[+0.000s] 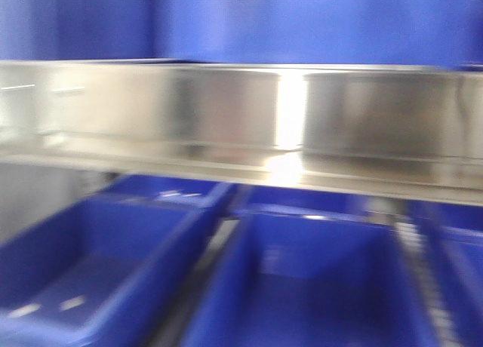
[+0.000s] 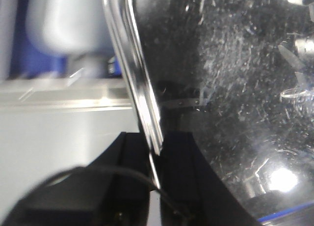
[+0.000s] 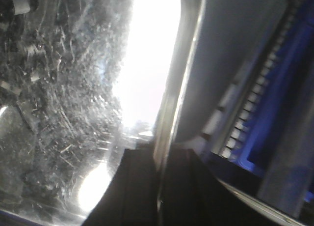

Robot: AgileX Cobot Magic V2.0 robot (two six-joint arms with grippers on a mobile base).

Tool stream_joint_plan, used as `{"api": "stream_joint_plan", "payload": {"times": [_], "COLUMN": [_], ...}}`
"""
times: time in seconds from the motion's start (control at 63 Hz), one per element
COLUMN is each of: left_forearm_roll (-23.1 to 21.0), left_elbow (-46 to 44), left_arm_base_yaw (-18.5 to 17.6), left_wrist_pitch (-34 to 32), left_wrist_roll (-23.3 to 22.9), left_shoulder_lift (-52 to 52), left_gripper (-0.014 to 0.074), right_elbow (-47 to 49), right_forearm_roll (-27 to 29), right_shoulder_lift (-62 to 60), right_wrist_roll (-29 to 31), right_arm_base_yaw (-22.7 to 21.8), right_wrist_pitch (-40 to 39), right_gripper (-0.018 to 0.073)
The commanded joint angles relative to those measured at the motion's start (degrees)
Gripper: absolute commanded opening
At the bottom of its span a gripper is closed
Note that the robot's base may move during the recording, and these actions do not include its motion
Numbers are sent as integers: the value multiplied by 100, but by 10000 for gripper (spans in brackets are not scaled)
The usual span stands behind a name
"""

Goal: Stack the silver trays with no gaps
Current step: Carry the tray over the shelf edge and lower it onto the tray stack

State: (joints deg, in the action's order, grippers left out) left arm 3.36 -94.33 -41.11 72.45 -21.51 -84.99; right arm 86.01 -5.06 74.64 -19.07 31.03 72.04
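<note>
In the left wrist view a silver tray [image 2: 230,88] fills the right side, its polished face scratched, its thin rim [image 2: 140,98] running down between my black fingers. My left gripper [image 2: 156,159] is shut on that rim. In the right wrist view a silver tray [image 3: 59,98] fills the left side under strong glare, its rim [image 3: 179,83] running down into my right gripper [image 3: 159,179], which is shut on it. I cannot tell whether both grippers hold the same tray. A tray but no gripper shows in the blurred front view.
A broad brushed-steel tray crosses the front view. Deep blue bins [image 1: 90,279] [image 1: 317,287] stand below it and more blue above. A blue bin [image 3: 289,83] with a white toothed strip [image 3: 245,123] lies right of my right gripper.
</note>
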Motion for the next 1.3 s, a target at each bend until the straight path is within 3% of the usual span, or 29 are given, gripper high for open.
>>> {"api": "stream_joint_plan", "payload": {"times": [0.0, 1.285], "left_forearm_roll": [-520, -520], "left_elbow": [-149, -149], "left_arm_base_yaw": [-121, -121], "left_wrist_pitch": [223, 223], "left_wrist_roll": [208, 208], "left_shoulder_lift": [164, 164], "left_gripper": [-48, -48], "right_elbow": [189, 189], "right_forearm_roll": [409, 409], "right_shoulder_lift": [-142, -142], "right_wrist_roll": [119, 119], "right_arm_base_yaw": [73, 73], "right_wrist_pitch": [233, 233], "right_gripper": [56, 56]}}
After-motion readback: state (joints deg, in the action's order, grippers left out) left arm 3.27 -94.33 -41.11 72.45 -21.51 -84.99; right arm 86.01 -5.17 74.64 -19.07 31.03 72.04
